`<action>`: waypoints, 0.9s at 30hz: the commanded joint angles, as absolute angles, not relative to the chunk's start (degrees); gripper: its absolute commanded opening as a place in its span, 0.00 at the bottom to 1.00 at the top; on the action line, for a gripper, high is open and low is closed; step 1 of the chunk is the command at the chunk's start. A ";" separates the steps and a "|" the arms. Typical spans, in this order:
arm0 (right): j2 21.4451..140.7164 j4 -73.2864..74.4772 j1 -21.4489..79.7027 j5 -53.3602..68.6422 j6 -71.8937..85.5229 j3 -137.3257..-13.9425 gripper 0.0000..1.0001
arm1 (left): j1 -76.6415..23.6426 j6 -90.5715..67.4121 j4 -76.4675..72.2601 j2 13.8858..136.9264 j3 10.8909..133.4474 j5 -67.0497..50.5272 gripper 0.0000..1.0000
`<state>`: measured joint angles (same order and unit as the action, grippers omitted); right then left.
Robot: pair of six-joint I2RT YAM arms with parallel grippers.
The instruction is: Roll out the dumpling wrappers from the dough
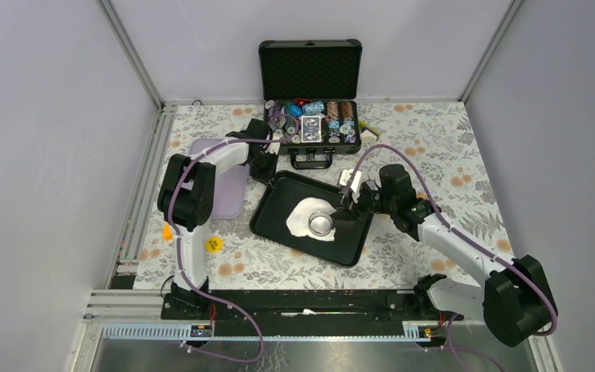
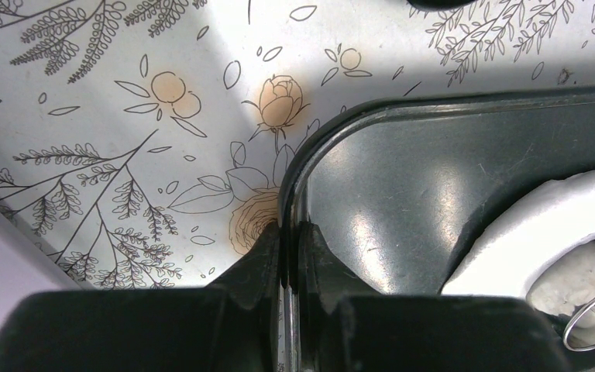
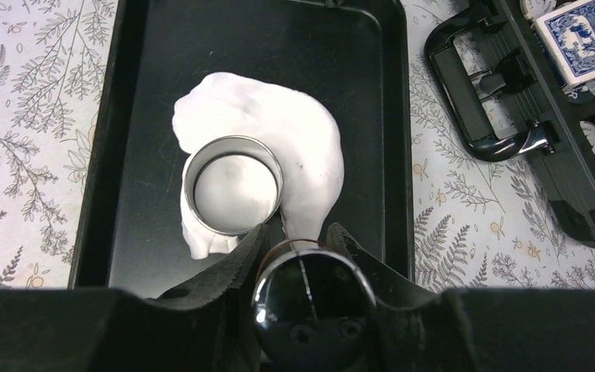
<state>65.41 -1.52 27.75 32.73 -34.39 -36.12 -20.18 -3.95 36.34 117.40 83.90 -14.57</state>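
A black tray (image 1: 267,208) holds the dough (image 1: 300,221), a flat irregular white sheet. A steel ring cutter (image 1: 322,225) stands on the dough; in the right wrist view its rim (image 3: 190,182) encloses a round patch of dough (image 3: 302,132). No separate dumpling wrappers are in view. My left gripper (image 2: 289,232) is shut on the tray's rim (image 2: 294,174) at its far left corner. My right gripper (image 3: 298,232) hovers over the tray's right side, shut on a round dark chrome-rimmed cylinder (image 3: 314,306), just beside the ring.
An open black case (image 1: 310,116) of poker chips and cards stands behind the tray, its handle (image 3: 472,93) near the tray's edge. A lavender board (image 1: 228,186) lies left of the tray. A yellow disc (image 1: 214,245) and an orange bit (image 1: 167,231) lie at front left.
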 commanded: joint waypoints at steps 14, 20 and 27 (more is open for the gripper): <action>76.64 -12.13 27.51 28.73 -36.18 -43.06 0.00 | -21.94 1.50 39.11 119.52 85.01 -16.50 0.00; 81.48 -11.56 27.58 30.55 -36.13 -48.42 0.00 | -22.30 1.89 39.41 119.79 85.37 -17.18 0.00; 86.83 -10.81 28.81 31.05 -35.56 -54.58 0.00 | -22.67 2.30 39.88 120.21 85.84 -17.20 0.00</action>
